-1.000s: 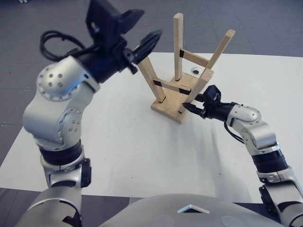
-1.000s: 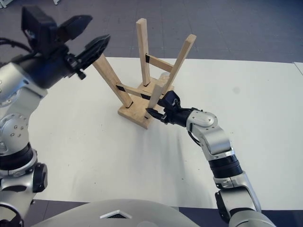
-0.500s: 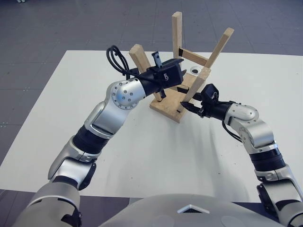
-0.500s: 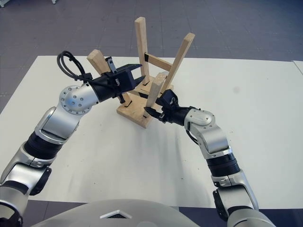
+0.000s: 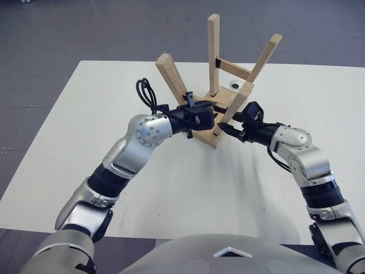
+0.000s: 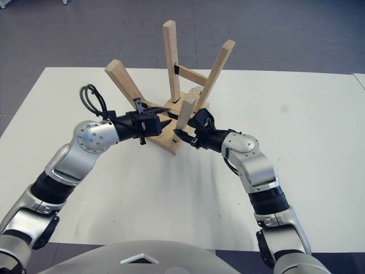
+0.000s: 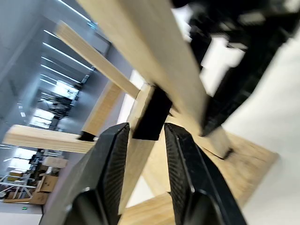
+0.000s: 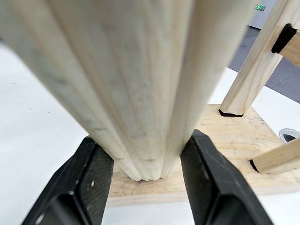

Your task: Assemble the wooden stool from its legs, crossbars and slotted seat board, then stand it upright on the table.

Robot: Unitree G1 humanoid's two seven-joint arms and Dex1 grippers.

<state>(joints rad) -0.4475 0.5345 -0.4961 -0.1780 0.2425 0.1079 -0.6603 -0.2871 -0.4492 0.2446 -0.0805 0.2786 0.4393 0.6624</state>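
The wooden stool stands upside down: its seat board (image 5: 199,131) lies flat on the white table (image 5: 171,188) and its legs (image 5: 214,51) point up, joined by crossbars (image 5: 234,69). My right gripper (image 5: 227,129) is shut on the near leg (image 8: 140,70) just above the seat board, one finger (image 8: 89,178) on each side. My left gripper (image 5: 214,119) reaches in from the left, low between the legs. Its fingers (image 7: 110,173) stand slightly apart on either side of a crossbar's black-capped end (image 7: 150,115).
A small round grommet hole (image 5: 235,85) sits in the table just behind the stool. Bare tabletop lies in front of and to both sides of the stool. Beyond the table's far edge is dark floor.
My left arm swung down from above the stool's left leg to the stool's base, between the legs. The right gripper kept its hold and the stool stayed put.
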